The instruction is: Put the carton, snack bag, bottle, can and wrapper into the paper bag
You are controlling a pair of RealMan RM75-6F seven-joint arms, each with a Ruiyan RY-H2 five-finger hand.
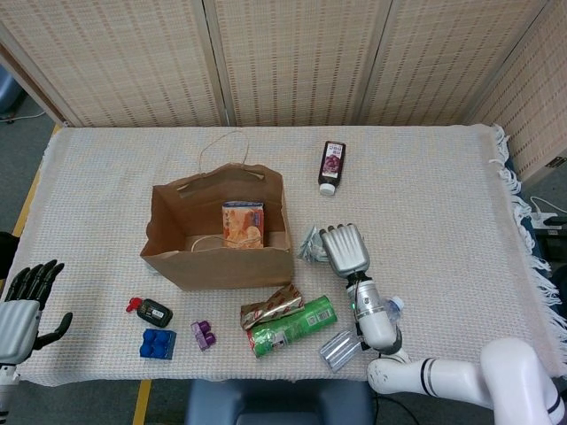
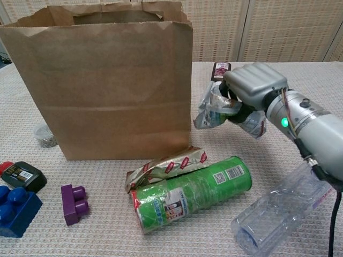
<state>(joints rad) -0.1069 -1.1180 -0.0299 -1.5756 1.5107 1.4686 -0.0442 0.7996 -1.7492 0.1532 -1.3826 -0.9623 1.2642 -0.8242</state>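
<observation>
My right hand [image 2: 252, 85] grips the crumpled silver-green snack bag [image 2: 213, 110] and holds it just off the table, right of the brown paper bag [image 2: 107, 80]. In the head view the same hand [image 1: 345, 251] covers most of the snack bag [image 1: 309, 243]. The bag [image 1: 168, 252] stands open with an orange carton [image 1: 243, 223] inside. In front lie the green can [image 2: 190, 193], the brown-red wrapper [image 2: 166, 166] and a clear plastic bottle [image 2: 284, 211]. My left hand [image 1: 22, 305] hovers open at the table's near left edge.
A small dark bottle [image 1: 330, 166] lies behind the right hand. A black-and-red object [image 1: 151, 311], a blue brick [image 1: 158, 343] and a purple brick [image 1: 204, 334] sit left of the can. The fringed right table edge [image 1: 518, 221] is far off.
</observation>
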